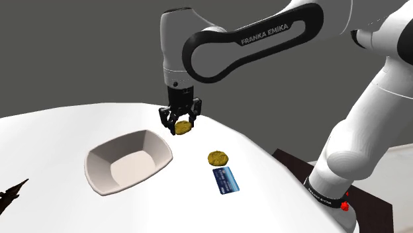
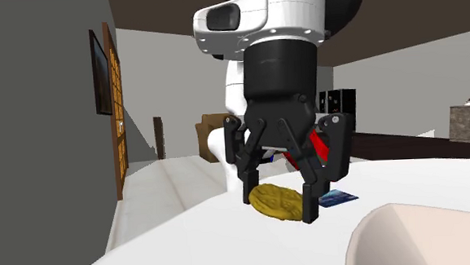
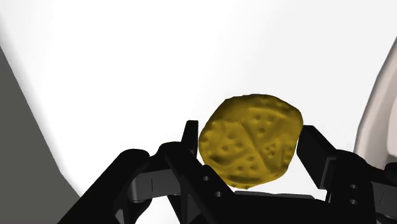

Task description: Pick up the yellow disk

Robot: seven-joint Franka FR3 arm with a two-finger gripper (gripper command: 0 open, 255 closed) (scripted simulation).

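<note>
**Yellow disk clamped in gripper over white table**

The arm arches over from its stand with the wrist vertical and the gripper [image 2: 281, 205] pointing straight down. Its fingers [image 3: 315, 149] press against both sides of the yellow disk [image 3: 251, 141], near the bowl [image 1: 126, 161]. Whether the disk clears the table [image 1: 53, 132] cannot be told. A dark item [image 1: 12, 193], cut off at the shoulder view's left edge, is unidentifiable.

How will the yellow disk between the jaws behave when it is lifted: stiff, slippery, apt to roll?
The yellow disk looks thick and shows no sag between the jaws, so it is probably stiff. Its bumpy, dimpled face should give some grip. Being round and clasped at its edge, it might pivot, or roll if dropped.
</note>
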